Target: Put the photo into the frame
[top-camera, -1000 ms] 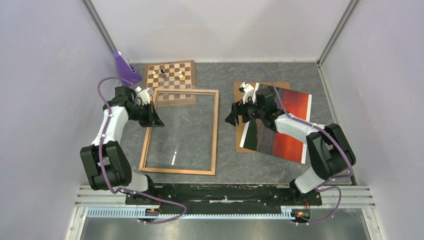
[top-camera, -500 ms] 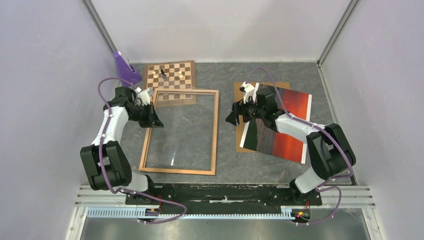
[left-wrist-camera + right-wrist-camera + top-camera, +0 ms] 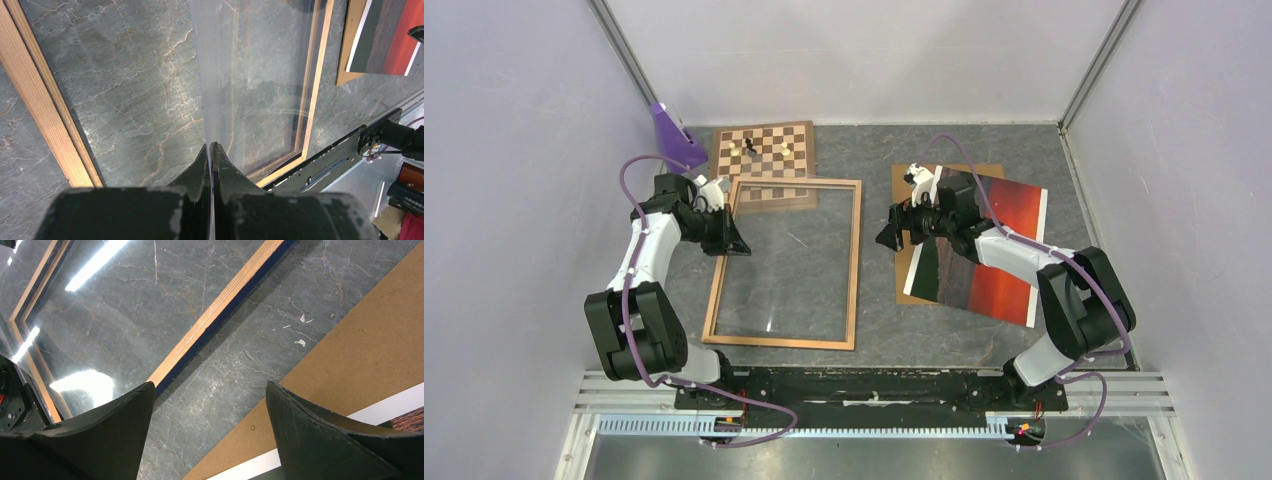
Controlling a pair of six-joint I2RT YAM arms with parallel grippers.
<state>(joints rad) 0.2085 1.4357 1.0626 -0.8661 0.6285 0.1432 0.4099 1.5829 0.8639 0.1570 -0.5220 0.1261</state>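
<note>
The left gripper (image 3: 210, 146) is pinched tight on the thin edge of a clear pane (image 3: 250, 70), which runs away from the fingertips edge-on in the wrist view. I'd guess it is tipped up off its seat, though I cannot tell how far. Around it lies the large, thin rectangular picture frame (image 3: 856, 260), pale wood side up, on the left half of the grey stone-look table (image 3: 874, 330). Its far rail lies across the near part of a small wooden chessboard (image 3: 764, 152) near the far left corner. The right gripper (image 3: 210, 385) has its jaws spread wide and holds nothing. It hovers over bare table between the frame's right rail and the flat brown backing board (image 3: 360, 365). On that board, towards the table's right edge, lies the large sunset photo (image 3: 1006, 290), red-orange with white edge strips, picture side up and askew. To me the step in hand is the reach for the photo, with the frame held ready. Next, the right jaws need to drop onto the photo's near white strip, take the print without the board beneath it, and carry it left to the frame.
</note>
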